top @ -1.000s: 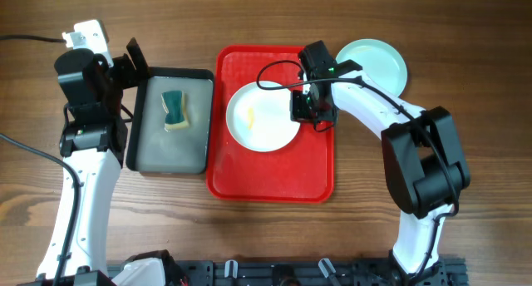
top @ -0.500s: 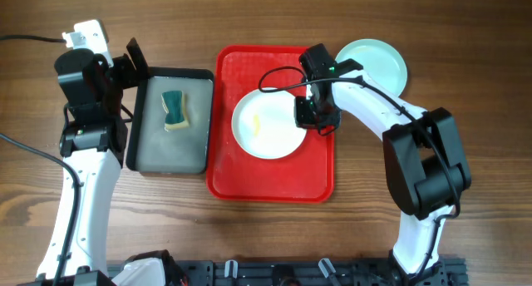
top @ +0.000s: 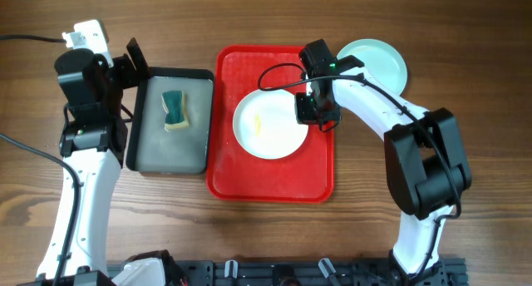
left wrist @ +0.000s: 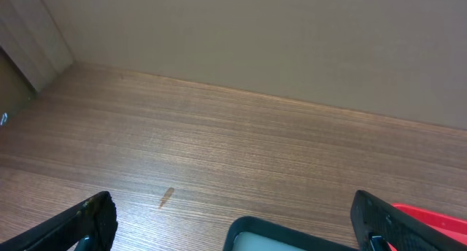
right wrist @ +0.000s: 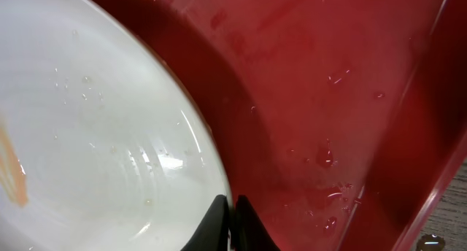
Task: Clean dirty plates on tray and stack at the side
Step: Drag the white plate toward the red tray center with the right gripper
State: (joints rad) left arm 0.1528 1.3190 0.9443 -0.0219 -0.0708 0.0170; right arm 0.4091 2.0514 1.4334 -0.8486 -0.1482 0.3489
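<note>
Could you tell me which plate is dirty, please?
The white plate on the red tray, with a yellow smear; the pale aqua plate beside the tray looks clean.

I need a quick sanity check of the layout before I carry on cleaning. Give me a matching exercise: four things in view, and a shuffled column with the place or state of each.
Things:
1. white plate
2. aqua plate
3. sponge
4. left gripper

Places or states:
A. in the dark grey tray
B. open, holding nothing
C. on the red tray, rim pinched by the right gripper
D. on the bare table, beside the red tray's right edge

Pairs: 1-C, 2-D, 3-A, 4-B
</note>
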